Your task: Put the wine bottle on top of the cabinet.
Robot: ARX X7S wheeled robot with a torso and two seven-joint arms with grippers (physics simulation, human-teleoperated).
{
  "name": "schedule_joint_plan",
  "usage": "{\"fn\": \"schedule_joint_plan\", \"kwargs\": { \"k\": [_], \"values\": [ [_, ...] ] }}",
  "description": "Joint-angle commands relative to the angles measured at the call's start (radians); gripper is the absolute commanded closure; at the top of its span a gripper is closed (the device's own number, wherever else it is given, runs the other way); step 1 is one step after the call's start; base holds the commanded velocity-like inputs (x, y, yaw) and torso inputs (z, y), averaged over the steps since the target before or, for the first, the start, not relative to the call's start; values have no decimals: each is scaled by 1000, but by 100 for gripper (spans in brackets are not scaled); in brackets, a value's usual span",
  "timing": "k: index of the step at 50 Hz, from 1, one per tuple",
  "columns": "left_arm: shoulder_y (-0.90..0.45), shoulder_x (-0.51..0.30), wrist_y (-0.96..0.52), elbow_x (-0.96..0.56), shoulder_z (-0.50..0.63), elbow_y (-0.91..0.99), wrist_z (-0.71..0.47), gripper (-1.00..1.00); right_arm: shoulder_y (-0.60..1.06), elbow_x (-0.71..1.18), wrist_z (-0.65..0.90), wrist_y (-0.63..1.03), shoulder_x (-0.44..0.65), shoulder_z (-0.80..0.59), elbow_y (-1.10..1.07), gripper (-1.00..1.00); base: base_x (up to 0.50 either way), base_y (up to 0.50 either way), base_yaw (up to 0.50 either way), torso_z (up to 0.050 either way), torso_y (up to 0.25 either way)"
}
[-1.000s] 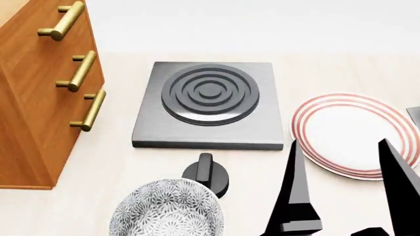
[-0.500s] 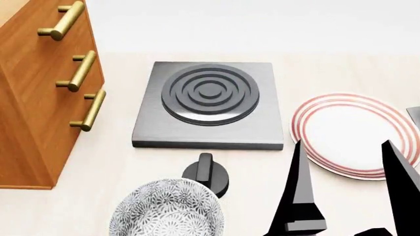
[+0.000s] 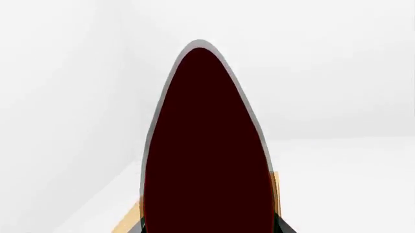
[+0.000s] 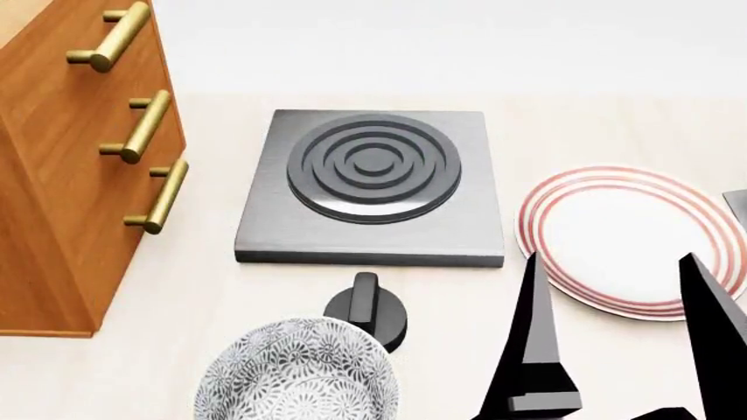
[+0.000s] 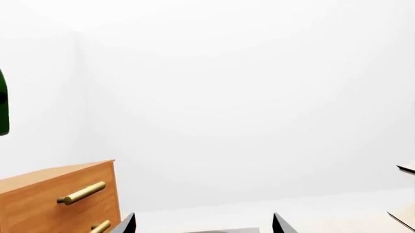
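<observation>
Bottle: in the left wrist view a dark red-brown rounded shape with a grey rim (image 3: 207, 145) fills the middle, seen from very close; it is most likely the bottle's underside. In the right wrist view a dark green sliver (image 5: 3, 102) shows at the edge, high above the cabinet's top and apart from it.
Cabinet: orange-brown unit (image 4: 52, 175) with brass bar handles at the left of the head view; a slice of its wood shows beneath the bottle in the left wrist view (image 3: 129, 218); its top and upper handles show in the right wrist view (image 5: 58, 194).
Left gripper: its fingers barely show in any view; whether it clasps the bottle cannot be told.
Right gripper: (image 4: 618, 337) two black fingers spread wide apart, nothing between them, low at the right of the head view over the plate's near edge.
Change: the right gripper's left finger sits a touch further right than a second ago; nothing else has moved.
Hob: grey square with rings (image 4: 373, 179), mid-table.
Plate: white, red-ringed (image 4: 624, 232), right of the hob.
Bowl: patterned (image 4: 297, 372), near edge, a black knob (image 4: 367, 306) just behind it.
</observation>
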Motion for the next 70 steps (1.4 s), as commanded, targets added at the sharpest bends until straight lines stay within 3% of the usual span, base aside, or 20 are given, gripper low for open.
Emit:
{"fn": "schedule_joint_plan", "kwargs": {
  "k": [1, 56, 70],
  "values": [
    [-9, 1, -12, -13, -12, 4, -10, 100, -3, 1, 4, -7, 6, -3, 2, -100, 0, 0, 0, 0, 0],
    [261, -78, -23, -90, -109, 206, -85, 100, -4, -19, 18, -23, 23, -50, 15, -100, 0, 0, 0, 0, 1],
    [307, -81, 55, -74, -107, 218, -90, 100, -4, -17, 22, -30, 29, -53, 19, -100, 0, 0, 0, 1, 1]
  ]
}}
